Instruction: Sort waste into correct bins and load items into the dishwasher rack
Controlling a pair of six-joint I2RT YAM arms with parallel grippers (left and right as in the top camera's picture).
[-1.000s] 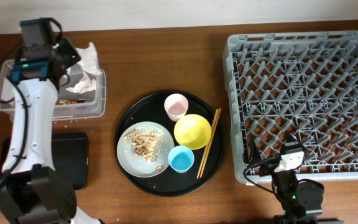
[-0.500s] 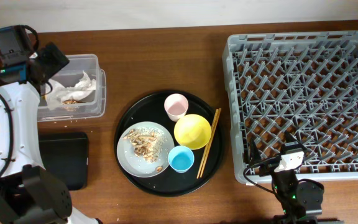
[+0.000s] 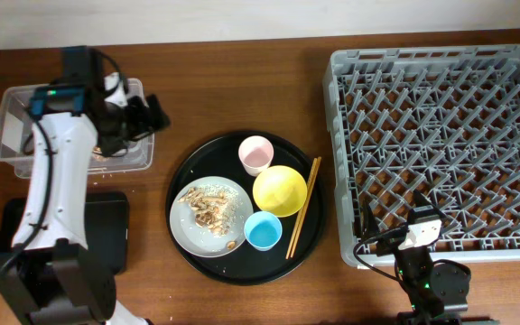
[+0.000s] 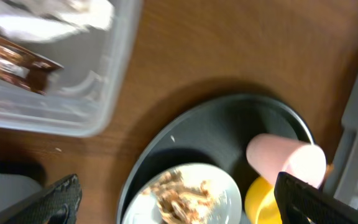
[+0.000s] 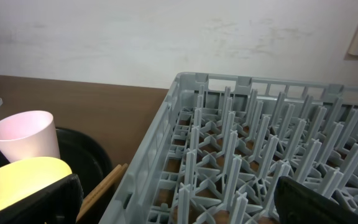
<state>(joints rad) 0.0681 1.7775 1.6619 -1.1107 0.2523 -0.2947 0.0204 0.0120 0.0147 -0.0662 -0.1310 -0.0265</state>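
Waste sorting, first piece done. The crumpled tissue and its brown wrapper lie inside the clear tub, which stands near the desk's far-left corner. The remaining waste, the food scraps, sits heaped on the grey-white plate at the left side of the round black tray in the middle of the desk. The shallow black tray lies by the desk's left edge, nearer than the tub and apparently empty.

The left gripper hangs over the tub's right wall, its fingers spread wide and holding nothing, with its camera looking toward the round tray. The right gripper is parked at the near edge of the dishwasher rack, its fingers equally wide and empty.

The step in hand appears to be the reach for the scraps. Because they are loose crumbs, pinching them would probably scatter them. A sounder method is to grip the plate by its free left rim, away from the pink cup and yellow bowl, carry it level, and tip it low over the black tray.
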